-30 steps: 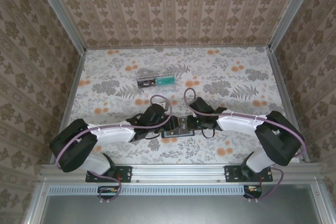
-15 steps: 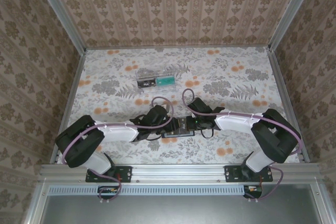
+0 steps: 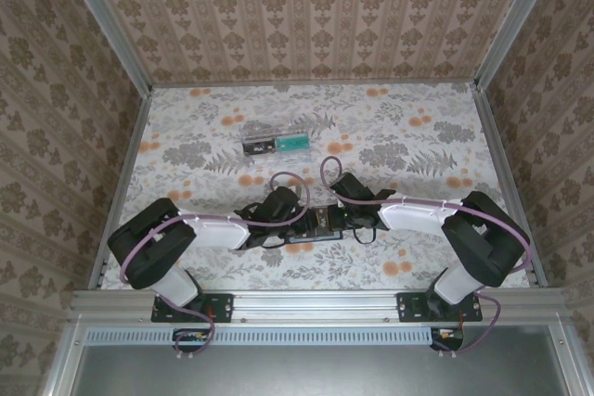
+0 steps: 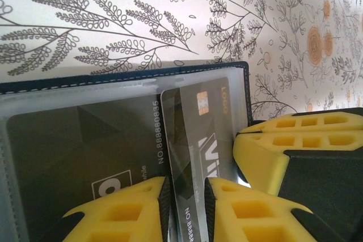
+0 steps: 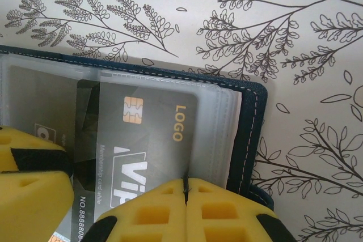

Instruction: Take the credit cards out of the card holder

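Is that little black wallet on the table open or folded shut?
Open: the card holder lies spread flat, clear pockets facing up, a dark card showing.

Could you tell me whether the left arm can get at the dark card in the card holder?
Probably yes: the card lies between the fingers of the left tool. The right tool, shut, sits beside it at the card holder, seemingly not blocking.

Left claw [image 4: 184,208] and right claw [image 5: 185,196] sit over the card holder [image 3: 312,239], clear box [image 3: 275,143] behind.
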`<state>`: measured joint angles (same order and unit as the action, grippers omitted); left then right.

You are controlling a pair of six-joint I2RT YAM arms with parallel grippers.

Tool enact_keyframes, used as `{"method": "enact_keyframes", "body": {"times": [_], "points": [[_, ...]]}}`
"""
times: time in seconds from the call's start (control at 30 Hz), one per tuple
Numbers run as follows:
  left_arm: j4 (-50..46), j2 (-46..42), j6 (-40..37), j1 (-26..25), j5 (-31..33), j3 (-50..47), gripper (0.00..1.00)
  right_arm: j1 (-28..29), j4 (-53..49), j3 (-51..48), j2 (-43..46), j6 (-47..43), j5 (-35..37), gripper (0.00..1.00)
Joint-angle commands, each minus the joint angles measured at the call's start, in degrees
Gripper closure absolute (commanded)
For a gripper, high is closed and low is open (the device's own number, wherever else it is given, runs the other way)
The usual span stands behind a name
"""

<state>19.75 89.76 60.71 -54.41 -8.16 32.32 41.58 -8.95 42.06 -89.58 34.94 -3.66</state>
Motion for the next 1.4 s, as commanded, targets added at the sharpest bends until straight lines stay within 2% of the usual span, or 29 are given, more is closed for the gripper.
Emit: {"method": "enact_keyframes", "body": {"times": [0.0,0.3,0.47,0.6,0.7,0.87,0.93,0.97,1.1,1.23,1.37], "points": [[0.23,1.46,1.08,-0.42,-0.85,1.19,0.75,0.87,-2.21,-0.49,-2.09,1.10,-0.93,0.93],[1.59,1.73,1.82,-0.51,-1.19,0.84,0.79,1.03,-1.74,-0.58,-2.19,1.34,-0.83,0.93],[4.14,2.00,2.75,-0.40,-1.49,-0.04,0.88,0.96,-1.43,-0.84,-2.45,1.68,-0.96,0.93],[6.61,1.76,3.62,-0.27,-1.49,-1.32,0.90,1.03,-1.25,-0.93,-2.66,1.72,-0.89,0.94],[7.50,1.72,3.71,-0.12,-1.91,-1.55,1.00,0.97,-1.15,-0.93,-2.73,1.80,-1.05,0.94],[7.89,1.80,3.54,-0.17,-2.29,-1.51,0.98,0.98,-1.16,-0.97,-2.54,1.85,-1.06,0.94],[8.45,2.45,3.24,-0.10,-3.12,-1.00,0.84,1.01,-0.98,-0.93,-2.62,1.85,-1.23,0.94],[8.53,2.91,3.07,-0.12,-3.67,-0.61,0.82,0.98,-0.99,-0.86,-2.73,1.78,-1.28,0.94],[10.10,4.49,3.69,-0.25,-4.67,-0.49,0.82,0.99,-1.06,-1.01,-2.62,1.89,-1.26,0.94],[10.20,4.33,3.94,-0.21,-4.43,-0.83,0.92,1.03,-1.16,-1.11,-2.53,1.86,-0.94,0.94],[9.46,3.13,3.81,-0.06,-3.83,-1.35,0.94,1.01,-1.07,-1.16,-2.79,1.84,-0.74,0.94]]}}
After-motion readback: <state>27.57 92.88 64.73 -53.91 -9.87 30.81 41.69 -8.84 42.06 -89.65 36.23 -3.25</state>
